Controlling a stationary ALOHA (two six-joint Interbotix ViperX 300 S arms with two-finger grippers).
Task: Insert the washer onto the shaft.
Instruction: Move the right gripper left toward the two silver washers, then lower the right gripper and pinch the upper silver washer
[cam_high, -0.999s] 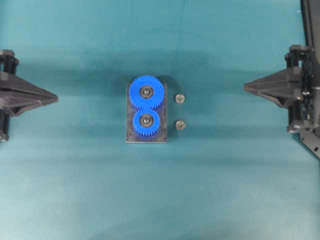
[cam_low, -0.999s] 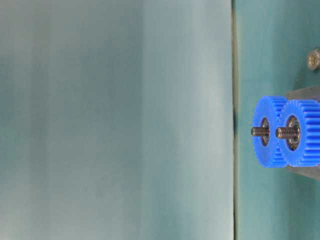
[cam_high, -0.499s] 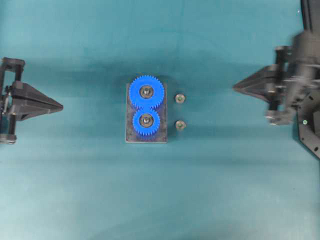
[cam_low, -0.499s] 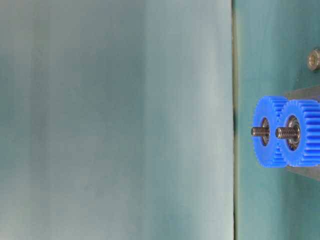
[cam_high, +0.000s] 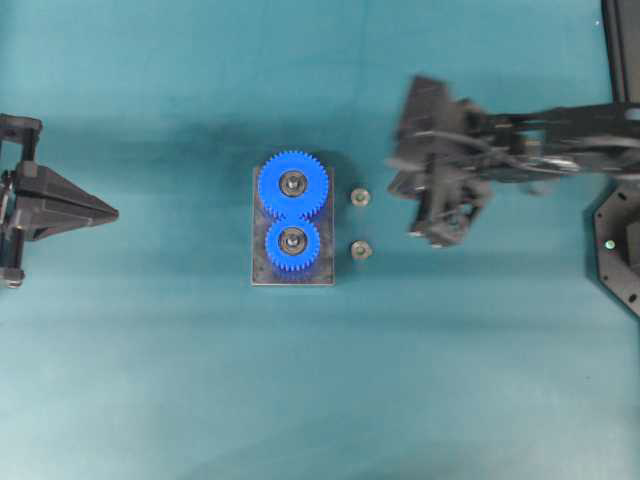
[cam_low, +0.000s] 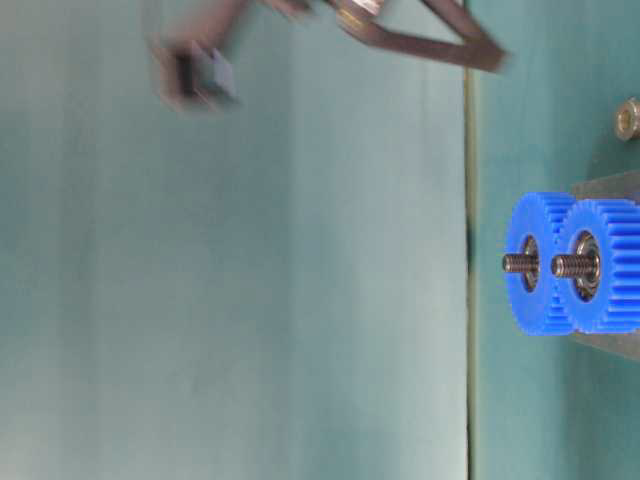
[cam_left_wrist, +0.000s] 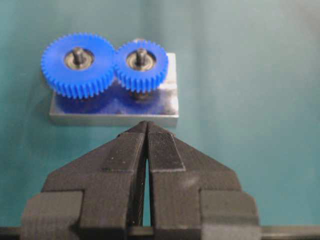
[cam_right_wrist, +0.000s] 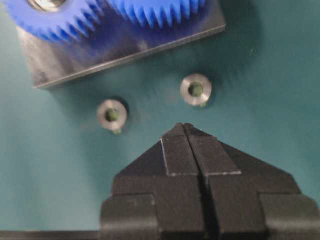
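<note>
Two washers lie loose on the worktop just right of the gear block, neither on a shaft, so this looks like the approach: the clenched right claw, near them, must release to grasp one, left claw clenched, empty.

The right gripper, jaws pressed together, hung above two washers beside blue gears on a metal plate.

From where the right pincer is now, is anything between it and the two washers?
Nothing visible. The shut right pincer faces both washers across bare teal mat; the blue gears lie beyond them.
</note>
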